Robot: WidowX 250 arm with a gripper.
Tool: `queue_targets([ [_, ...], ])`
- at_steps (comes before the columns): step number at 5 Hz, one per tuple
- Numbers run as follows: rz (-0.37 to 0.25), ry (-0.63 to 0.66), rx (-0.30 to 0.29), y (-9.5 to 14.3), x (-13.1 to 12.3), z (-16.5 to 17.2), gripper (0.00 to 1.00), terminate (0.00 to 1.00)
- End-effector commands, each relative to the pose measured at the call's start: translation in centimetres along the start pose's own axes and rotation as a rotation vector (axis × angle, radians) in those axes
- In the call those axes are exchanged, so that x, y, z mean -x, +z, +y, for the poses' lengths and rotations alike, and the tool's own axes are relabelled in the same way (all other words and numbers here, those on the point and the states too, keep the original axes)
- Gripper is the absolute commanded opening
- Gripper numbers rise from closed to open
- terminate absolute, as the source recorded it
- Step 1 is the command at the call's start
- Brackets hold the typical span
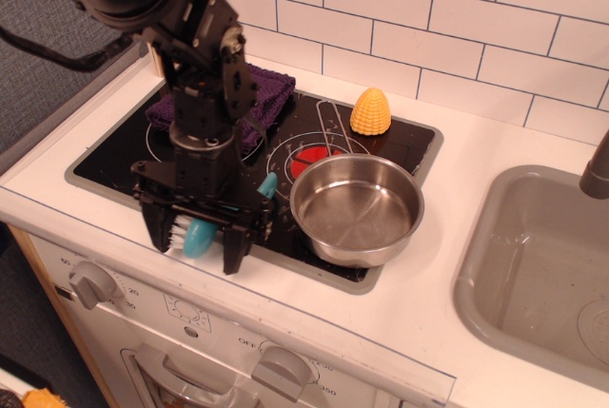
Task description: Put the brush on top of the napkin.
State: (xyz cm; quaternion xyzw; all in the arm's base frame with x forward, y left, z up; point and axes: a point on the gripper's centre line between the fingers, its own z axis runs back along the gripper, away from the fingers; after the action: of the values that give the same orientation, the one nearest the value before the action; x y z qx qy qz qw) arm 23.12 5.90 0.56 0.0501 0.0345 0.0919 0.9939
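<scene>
The light-blue brush [198, 235] lies at the front edge of the black hob, tipped on its side. Its white bristles face left and its handle [268, 184] points up and to the right. My gripper [195, 237] points down over it, with one finger [155, 230] left of the head and the other [233, 248] to its right. The jaws stand wide, with the brush head between them and leaning on the finger to its left. The dark purple napkin [269, 94] lies at the hob's back left, partly hidden behind my arm.
A steel pot [357, 208] stands just right of my gripper on the hob [105, 161]. A yellow toy corn [370, 110] sits at the hob's back edge. A grey sink [533, 265] is at the right. Oven knobs [90, 282] are below the counter's front edge.
</scene>
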Motion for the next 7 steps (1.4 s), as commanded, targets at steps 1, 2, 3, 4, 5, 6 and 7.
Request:
queue_targets([
  [1, -0.026, -0.02, 0.014, 0.1, -0.3, -0.3, 0.0, 0.0],
  [2, -0.091, -0.028, 0.024, 2.9, -0.4, -0.3, 0.0, 0.0],
  [3, -0.173, 0.03, 0.005, 7.0, -1.1, 0.9, 0.0, 0.0],
  [4, -0.194, 0.13, 0.005, 8.4, -3.5, 2.9, 0.0, 0.0],
  [5, -0.186, 0.175, 0.008, 7.3, -6.4, 4.0, 0.0, 0.0],
  [6, -0.171, 0.219, 0.01, 6.4, -8.8, 5.2, 0.0, 0.0],
  [7, -0.188, 0.255, 0.013, 6.5, -10.8, 6.4, 0.0, 0.0],
])
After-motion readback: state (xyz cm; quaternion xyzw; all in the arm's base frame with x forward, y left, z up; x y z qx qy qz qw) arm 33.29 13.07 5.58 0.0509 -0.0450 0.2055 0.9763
